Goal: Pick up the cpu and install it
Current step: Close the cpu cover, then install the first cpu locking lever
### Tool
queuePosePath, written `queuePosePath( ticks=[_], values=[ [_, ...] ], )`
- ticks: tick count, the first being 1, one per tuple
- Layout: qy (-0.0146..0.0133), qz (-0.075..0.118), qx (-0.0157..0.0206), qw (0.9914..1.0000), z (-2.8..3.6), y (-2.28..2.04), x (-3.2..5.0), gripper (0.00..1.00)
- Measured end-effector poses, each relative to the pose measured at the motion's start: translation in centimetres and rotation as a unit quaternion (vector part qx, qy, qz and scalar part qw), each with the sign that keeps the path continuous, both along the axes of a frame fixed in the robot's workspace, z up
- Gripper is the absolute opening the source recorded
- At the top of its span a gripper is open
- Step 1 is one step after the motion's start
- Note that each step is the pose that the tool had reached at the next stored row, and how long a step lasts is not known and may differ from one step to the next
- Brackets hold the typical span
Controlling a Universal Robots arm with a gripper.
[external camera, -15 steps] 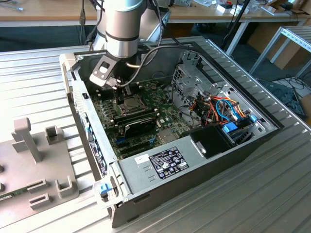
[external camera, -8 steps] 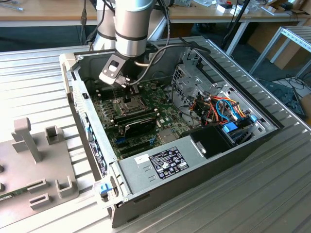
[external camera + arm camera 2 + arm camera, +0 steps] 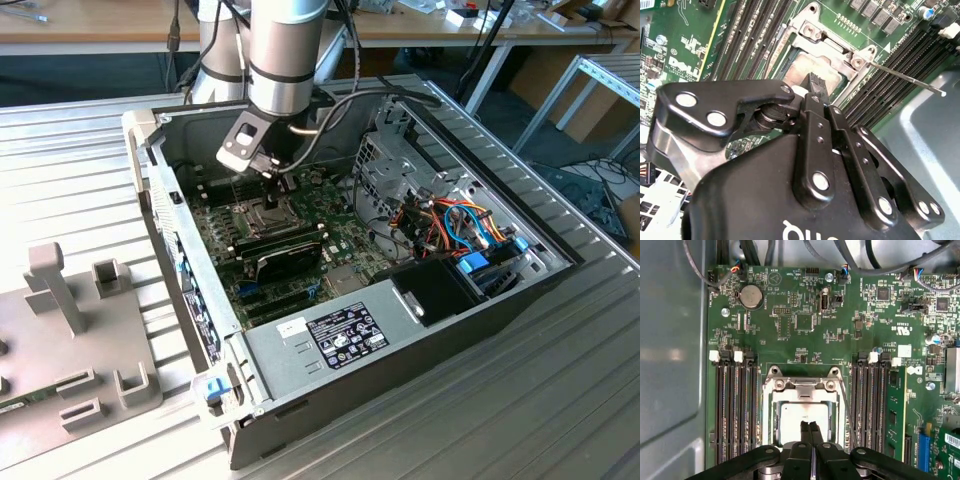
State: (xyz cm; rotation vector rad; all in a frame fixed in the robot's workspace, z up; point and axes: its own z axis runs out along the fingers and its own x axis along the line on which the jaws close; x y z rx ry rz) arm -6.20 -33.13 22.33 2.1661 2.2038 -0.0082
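Currently the gripper (image 3: pixel 809 428) is hanging, fingers (image 3: pixel 804 433) pinched shut on nothing, just over the cpu (image 3: pixel 795 415) lying in its socket (image 3: pixel 268 212) left of centre in the exterior view, so any skewed downward push is risking damaging both.

The arm (image 3: pixel 285 55) comes steeply down from above, wrist close to vertical. Its gripper (image 3: pixel 808 429) points straight down, and the two slim black fingers (image 3: pixel 804 432) are pressed together at the tips, their linkage bars folded inward in both wrist views.
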Motion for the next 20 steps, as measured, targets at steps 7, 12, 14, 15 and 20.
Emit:
queuePosePath(
  ticks=[7,12,14,15,20],
  values=[
    [0.0000,0.000,-0.0001,1.00000,0.87,0.00,0.01,0.11],
    [0.0000,0.000,0.0000,1.00000,1.06,0.00,0.01,0.11],
    [0.0000,0.000,-0.0001,1.00000,1.11,0.00,0.01,0.11],
    [0.0000,0.000,-0.0001,1.00000,1.11,0.00,0.01,0.11],
    [0.0000,0.000,-0.0001,1.00000,1.11,0.00,0.01,0.11]
  ],
)
